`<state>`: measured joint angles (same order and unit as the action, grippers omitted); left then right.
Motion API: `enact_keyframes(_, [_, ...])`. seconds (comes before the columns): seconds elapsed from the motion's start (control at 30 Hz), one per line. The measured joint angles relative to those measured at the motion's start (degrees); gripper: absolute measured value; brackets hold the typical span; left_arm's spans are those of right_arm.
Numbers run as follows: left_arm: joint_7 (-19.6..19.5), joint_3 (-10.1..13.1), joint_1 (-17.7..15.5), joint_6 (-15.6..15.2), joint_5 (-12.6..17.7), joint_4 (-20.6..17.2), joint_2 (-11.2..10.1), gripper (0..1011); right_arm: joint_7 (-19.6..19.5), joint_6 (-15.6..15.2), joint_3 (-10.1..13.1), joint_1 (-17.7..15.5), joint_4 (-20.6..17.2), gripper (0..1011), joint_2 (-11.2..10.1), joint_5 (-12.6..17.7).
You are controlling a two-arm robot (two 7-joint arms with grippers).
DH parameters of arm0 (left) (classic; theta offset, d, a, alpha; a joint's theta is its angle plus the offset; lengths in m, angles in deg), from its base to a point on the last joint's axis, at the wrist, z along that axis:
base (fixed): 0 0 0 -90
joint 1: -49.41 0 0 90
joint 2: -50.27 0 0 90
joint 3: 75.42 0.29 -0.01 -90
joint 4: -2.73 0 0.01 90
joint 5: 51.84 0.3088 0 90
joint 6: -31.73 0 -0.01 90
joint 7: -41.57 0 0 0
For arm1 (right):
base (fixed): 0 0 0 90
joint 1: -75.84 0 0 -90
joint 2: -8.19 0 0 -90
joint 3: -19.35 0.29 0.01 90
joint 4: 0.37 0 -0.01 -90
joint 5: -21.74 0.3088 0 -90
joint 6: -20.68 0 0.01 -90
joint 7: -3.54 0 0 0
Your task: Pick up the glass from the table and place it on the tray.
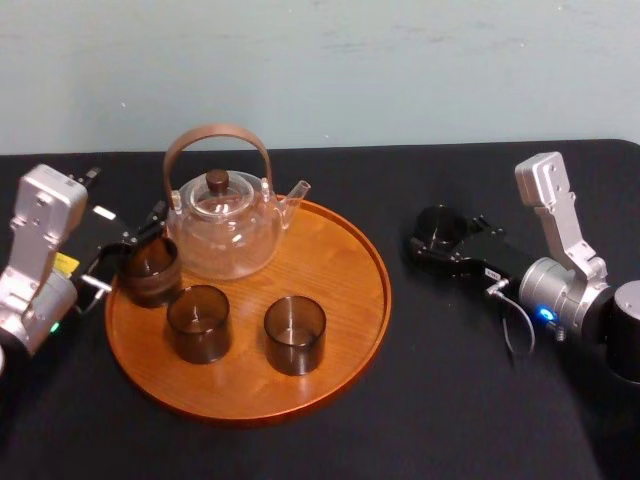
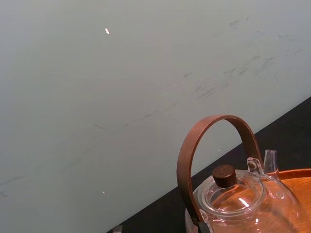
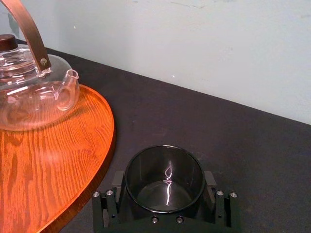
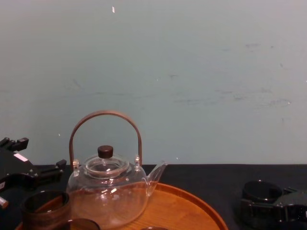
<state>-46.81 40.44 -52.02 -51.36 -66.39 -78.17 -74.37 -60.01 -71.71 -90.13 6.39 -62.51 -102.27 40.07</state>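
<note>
Right now the glass (image 3: 165,179) is off the tray (image 1: 340,260), over the black table (image 1: 450,400) just beyond the tray's right rim. The right gripper (image 1: 445,240) has it from the far side, jaws spread wide with a pad against each side of the dark wall, mouth up. Whether its base is touching the cloth cannot be told.

Between glass and tray lies a short strip of table, then the low raised rim. On the tray, the clear teapot (image 1: 225,225) stands at the back left with its wooden handle arched upright, and its spout points right, toward the held glass. Three more dark glasses are already on the wood: the left glass (image 1: 150,270) beside the teapot at the left rim, the middle glass (image 1: 198,322) in front of it, and the right glass (image 1: 294,334) near the centre front. The right part of the tray nearest the held glass shows bare wood.

The left gripper (image 1: 125,255) sits at the tray's left edge, right against the left glass; its jaws stand wide open. A pale wall (image 4: 192,72) runs behind.
</note>
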Motion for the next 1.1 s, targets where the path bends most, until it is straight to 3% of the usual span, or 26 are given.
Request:
enact_keyframes(0.17, [0.0, 0.0, 0.0, 0.0, 0.0, 0.0, 0.0, 1001, 0.0, 0.0, 0.01, -0.02, -0.05, 995, -0.01, 0.0])
enact_keyframes(0.33, [0.0, 0.0, 0.0, 0.0, 0.0, 0.0, 0.0, 1001, 0.01, 0.0, 0.03, -0.04, -0.08, 904, -0.03, 0.0])
enact_keyframes(0.77, [0.0, 0.0, 0.0, 0.0, 0.0, 0.0, 0.0, 1001, 0.68, 0.05, -0.02, 0.04, -0.24, 905, 0.04, 0.17])
enact_keyframes(1.1, [0.0, 0.0, 0.0, 0.0, 0.0, 0.0, 0.0, 1001, 2.72, 0.07, -2.2, 0.15, -4.47, 905, 0.07, 0.22])
